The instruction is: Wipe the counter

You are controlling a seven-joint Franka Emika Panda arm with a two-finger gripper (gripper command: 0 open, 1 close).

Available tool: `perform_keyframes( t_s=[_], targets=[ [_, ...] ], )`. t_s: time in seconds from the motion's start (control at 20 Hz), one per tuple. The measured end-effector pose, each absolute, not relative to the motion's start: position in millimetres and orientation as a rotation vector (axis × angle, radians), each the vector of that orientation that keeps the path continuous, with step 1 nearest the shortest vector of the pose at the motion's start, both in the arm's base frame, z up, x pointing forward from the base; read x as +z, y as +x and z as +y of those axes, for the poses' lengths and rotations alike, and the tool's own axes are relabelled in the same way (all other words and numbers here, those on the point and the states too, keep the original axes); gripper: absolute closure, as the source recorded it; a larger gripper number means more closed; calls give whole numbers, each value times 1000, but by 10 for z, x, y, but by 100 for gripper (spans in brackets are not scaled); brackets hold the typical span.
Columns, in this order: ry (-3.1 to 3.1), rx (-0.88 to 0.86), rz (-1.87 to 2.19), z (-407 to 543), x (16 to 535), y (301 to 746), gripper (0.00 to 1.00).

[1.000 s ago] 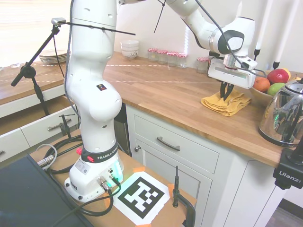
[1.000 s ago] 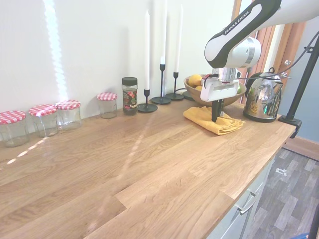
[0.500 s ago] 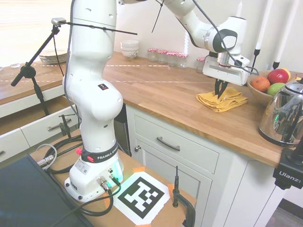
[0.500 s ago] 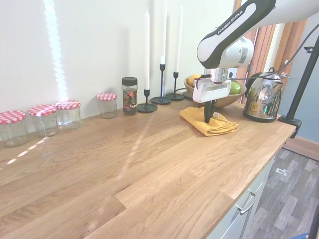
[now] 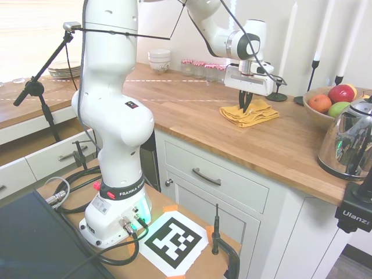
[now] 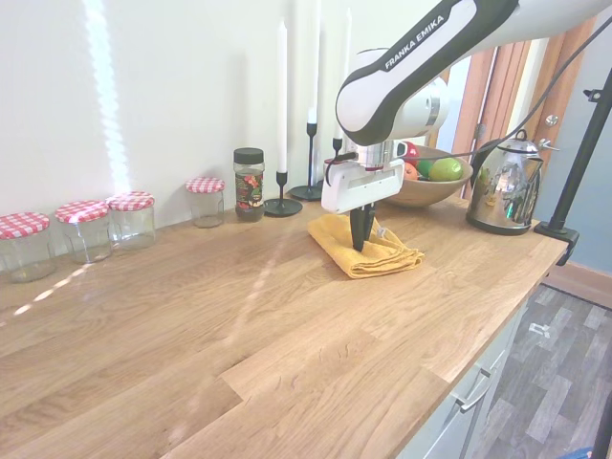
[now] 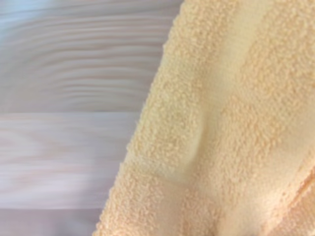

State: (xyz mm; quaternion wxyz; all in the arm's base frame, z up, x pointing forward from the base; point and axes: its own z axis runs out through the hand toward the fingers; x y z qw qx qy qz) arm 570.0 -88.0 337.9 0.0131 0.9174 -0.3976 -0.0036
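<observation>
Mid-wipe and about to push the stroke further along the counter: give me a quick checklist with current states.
1. Pincer down on the yellow cloth: ok.
2. Fingers shut on the cloth: ok, they look pinched together.
3. Cloth flat on the counter: not ok, bunched and folded.
4. Path toward the checked-lid jars: ok, bare wood.
5. Candlesticks and spice jar close beside the path: ok, apart.
6. Pressure on the wood: cannot tell.

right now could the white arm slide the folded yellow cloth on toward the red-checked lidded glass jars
Probably yes: the gripper is shut on the yellow cloth, and the butcher-block counter between it and the red-checked glass jars looks bare. The arm's stretch is unclear.
</observation>
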Motion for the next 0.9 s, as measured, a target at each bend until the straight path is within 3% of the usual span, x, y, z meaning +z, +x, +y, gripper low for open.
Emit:
perform_keyframes(
  t_s=[0.9],
  targets=[
    [2867, 64, -1143, 1337, 3310, 5583, 100]
  ],
)
